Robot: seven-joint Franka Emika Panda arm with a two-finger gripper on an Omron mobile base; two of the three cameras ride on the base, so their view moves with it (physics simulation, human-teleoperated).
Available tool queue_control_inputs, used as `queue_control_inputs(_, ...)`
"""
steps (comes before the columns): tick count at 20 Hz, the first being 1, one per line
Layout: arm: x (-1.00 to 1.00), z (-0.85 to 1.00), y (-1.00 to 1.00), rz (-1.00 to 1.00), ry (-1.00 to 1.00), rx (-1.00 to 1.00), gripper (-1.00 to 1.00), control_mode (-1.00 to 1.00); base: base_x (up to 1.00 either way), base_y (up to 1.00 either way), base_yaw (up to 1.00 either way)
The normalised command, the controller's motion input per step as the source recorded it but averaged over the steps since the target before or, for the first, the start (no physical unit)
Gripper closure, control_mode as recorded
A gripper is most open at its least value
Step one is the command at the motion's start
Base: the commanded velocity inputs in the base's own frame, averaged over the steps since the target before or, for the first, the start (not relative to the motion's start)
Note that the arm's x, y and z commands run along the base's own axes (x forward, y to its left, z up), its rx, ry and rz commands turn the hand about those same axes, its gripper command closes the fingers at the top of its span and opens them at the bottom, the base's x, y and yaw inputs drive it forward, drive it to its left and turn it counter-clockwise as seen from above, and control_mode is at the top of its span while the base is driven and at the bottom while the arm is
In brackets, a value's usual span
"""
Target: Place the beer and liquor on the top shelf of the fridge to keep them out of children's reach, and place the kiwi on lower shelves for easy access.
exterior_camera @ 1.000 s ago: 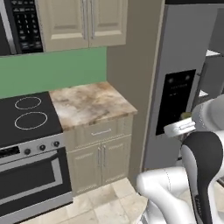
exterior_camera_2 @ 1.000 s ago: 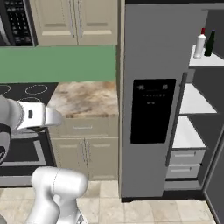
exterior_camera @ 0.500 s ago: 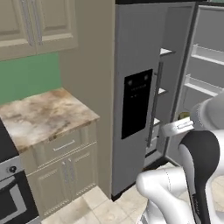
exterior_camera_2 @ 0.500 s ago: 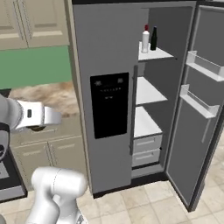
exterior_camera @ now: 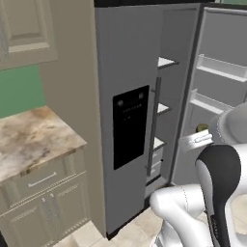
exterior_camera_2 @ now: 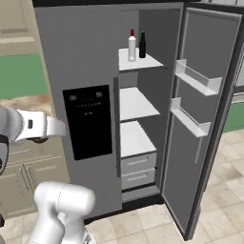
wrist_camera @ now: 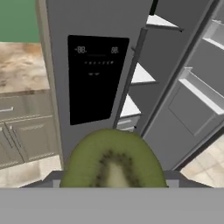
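The grey fridge stands with its right door swung open. On its top shelf the pale, red-capped liquor and the dark beer stand upright side by side. Two white lower shelves lie bare beneath them. My gripper is shut on the kiwi, which looms large at the bottom of the hand view and hides the fingertips. In the left base view the kiwi is a small green spot in front of the open door's inner side, well short of the shelves.
Two grey drawers sit under the lowest shelf. The open door carries two bins that jut toward the compartment. A marble counter over beige cabinets lies left of the fridge. Tiled floor spreads in front.
The whole picture has slid left as the cameras swung toward the fridge: stove and counter have left the middle and the open compartment now faces me. The kiwi stays in the gripper.
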Motion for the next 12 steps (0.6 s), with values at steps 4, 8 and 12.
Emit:
queue_control_inputs(4,0.0,0.0,0.0,0.0,0.0,0.0,1.0,1.0,0.79,-0.49,0.04)
queue_control_inputs(8,0.0,0.0,0.0,0.0,0.0,0.0,1.0,1.0,0.7,-0.45,0.08)
queue_control_inputs(12,0.0,0.0,0.0,0.0,0.0,0.0,1.0,1.0,0.63,-0.41,0.13)
